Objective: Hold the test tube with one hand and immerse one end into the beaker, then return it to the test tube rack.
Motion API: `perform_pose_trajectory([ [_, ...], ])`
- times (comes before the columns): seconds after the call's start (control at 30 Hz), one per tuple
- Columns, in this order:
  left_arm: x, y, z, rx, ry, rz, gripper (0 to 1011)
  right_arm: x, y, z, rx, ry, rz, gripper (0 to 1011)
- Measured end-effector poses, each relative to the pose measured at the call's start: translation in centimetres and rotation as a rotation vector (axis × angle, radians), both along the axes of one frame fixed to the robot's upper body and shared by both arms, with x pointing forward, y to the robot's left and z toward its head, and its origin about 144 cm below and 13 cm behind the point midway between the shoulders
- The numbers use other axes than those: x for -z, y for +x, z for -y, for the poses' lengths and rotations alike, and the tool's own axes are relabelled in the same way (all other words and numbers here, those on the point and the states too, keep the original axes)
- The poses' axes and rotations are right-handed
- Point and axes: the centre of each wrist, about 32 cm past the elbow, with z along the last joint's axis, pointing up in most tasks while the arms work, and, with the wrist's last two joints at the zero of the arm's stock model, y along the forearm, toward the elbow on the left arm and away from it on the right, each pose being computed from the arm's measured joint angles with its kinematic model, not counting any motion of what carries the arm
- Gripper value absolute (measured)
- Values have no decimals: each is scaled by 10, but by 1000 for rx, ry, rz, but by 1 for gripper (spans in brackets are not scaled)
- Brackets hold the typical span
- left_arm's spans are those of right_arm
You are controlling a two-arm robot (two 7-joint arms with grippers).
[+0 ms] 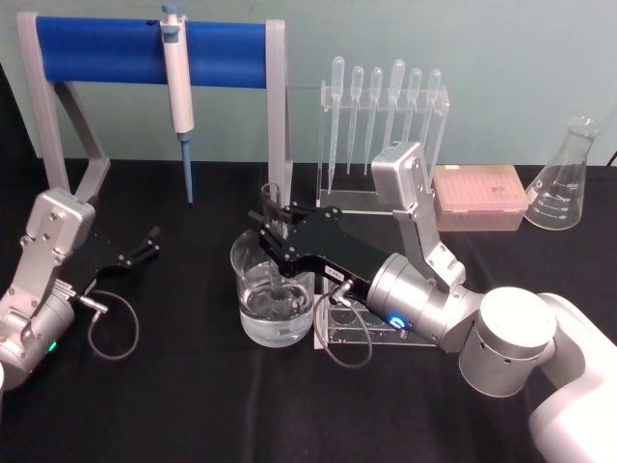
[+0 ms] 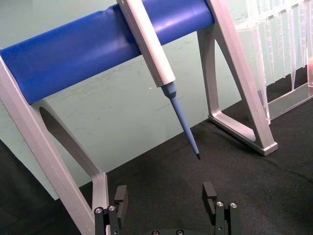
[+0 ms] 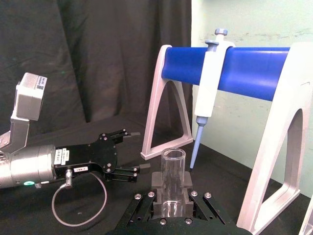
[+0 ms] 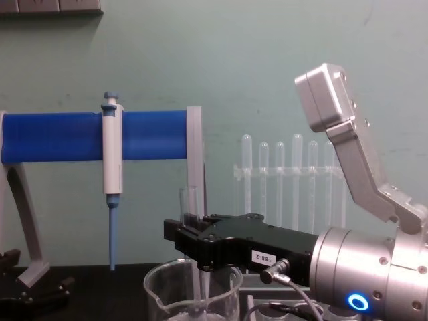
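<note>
- Gripping the test tube around its middle, the right gripper has its black jaws clamped on the glass from both sides.
- The tube stands close to upright, with its open rim poking above the jaws and its round end hanging below them.
- That lower end sits inside the beaker, below the rim, as the chest view shows. I cannot tell whether it touches the liquid.
- The beaker stands on the black table, directly under the gripper, with clear liquid in its bottom.
- A clear rack lies just beside the beaker on the robot's right, beneath the right wrist.
- The left gripper is parked low at the table's left, well apart from the beaker, fingers spread and holding nothing.
- Behind, a pipette hangs from a blue-barred stand.
</note>
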Motion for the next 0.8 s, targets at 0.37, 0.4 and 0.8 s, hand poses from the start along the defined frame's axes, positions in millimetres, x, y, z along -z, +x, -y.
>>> perform_pose_trajectory([
  [0.37,0,0,0,0,0,0,1000,0,0,0,0,0,0,230],
  [0.4,0,0,0,0,0,0,1000,0,0,0,0,0,0,230],
  [0.8,0,0,0,0,0,0,1000,0,0,0,0,0,0,230],
])
